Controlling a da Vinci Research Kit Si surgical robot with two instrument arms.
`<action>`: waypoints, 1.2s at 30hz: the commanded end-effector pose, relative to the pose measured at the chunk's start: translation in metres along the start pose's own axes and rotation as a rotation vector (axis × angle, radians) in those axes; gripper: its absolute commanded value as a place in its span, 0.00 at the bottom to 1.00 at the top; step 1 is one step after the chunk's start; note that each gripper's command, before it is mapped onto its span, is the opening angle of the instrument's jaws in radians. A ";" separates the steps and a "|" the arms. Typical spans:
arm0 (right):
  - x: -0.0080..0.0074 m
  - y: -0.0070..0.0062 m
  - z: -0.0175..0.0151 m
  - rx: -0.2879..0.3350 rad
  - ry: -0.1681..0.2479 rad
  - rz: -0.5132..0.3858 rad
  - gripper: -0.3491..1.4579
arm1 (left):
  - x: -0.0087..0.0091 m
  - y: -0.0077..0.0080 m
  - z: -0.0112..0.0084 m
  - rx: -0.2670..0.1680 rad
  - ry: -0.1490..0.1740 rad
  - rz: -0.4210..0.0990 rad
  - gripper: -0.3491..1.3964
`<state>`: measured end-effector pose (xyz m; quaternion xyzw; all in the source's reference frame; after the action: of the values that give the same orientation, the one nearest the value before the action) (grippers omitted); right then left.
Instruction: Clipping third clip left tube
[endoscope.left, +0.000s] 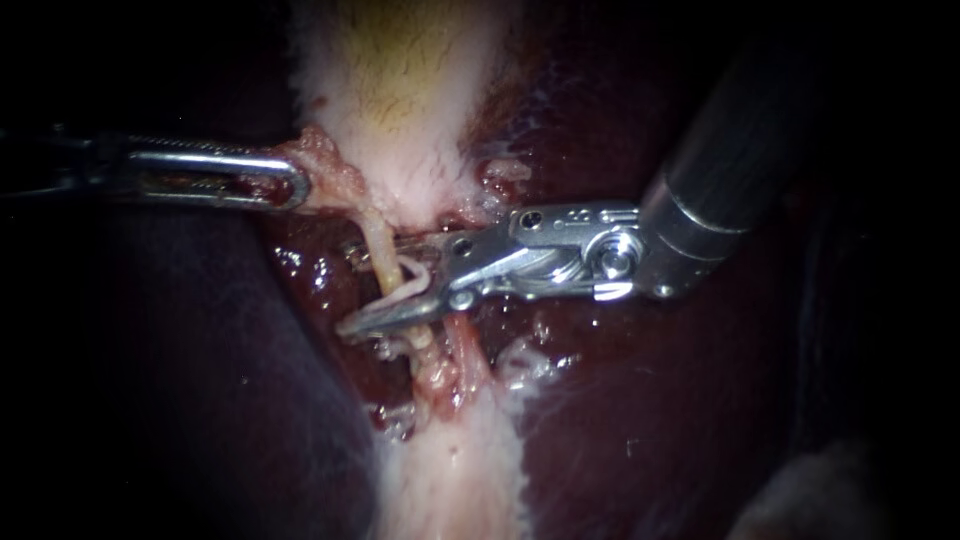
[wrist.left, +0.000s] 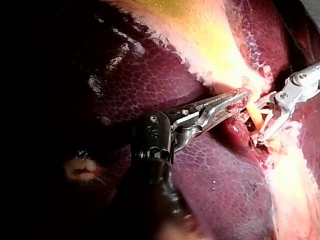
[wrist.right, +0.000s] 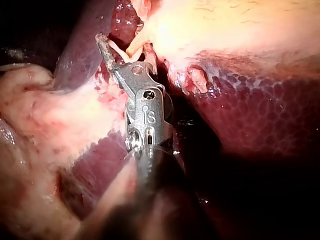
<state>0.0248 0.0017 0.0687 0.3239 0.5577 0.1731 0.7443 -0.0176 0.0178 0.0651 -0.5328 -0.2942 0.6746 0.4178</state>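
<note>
Jaws of my right instrument (endoscope.left: 352, 288) stand apart with the left tube (endoscope.left: 378, 240) passing through the gap between them. A white clip (endoscope.left: 408, 282) sits in that gap and touches both jaws, so the instrument holds the clip, which has not been squeezed flat. The clip lies against the tube about midway along its bared stretch. I cannot tell whether it reaches fully round the tube.

The left tube is a thin pale cord running from the ragged tissue under the gallbladder (endoscope.left: 400, 90) down toward the lower white strip. Just beside it, on the side nearer the instrument's wrist, a redder right tube (endoscope.left: 462, 345) passes behind the lower jaw and appears to lie outside the clip.

My left instrument (endoscope.left: 290, 185) comes in level from the left, its long windowed jaws clamped on a flap of pinkish tissue (endoscope.left: 325, 165) at the foot of the gallbladder. That is above the clip and apart from the other instrument. From the left wrist view the toothed jaws (wrist.left: 242, 100) pinch this flap from two sides, with the right instrument's spread jaws just beyond them.

Dark red liver (endoscope.left: 650, 400) lies on either side of the pale strip — wet and glinting near the tubes.
</note>
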 end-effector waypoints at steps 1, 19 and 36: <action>0.0006 -0.0003 -0.0001 0.006 0.016 -0.001 0.47 | 0.0000 0.0000 0.0000 0.000 0.000 0.000 0.00; 0.0042 -0.0021 -0.0013 0.041 0.106 0.076 0.43 | 0.0000 -0.0001 0.0000 -0.001 0.000 0.000 0.00; 0.0039 -0.0023 -0.0021 0.061 0.101 0.142 0.09 | 0.0000 -0.0002 0.0000 -0.001 -0.001 0.000 0.00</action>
<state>0.0237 0.0030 0.0641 0.3776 0.5743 0.2265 0.6901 -0.0176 0.0179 0.0652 -0.5328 -0.2946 0.6746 0.4173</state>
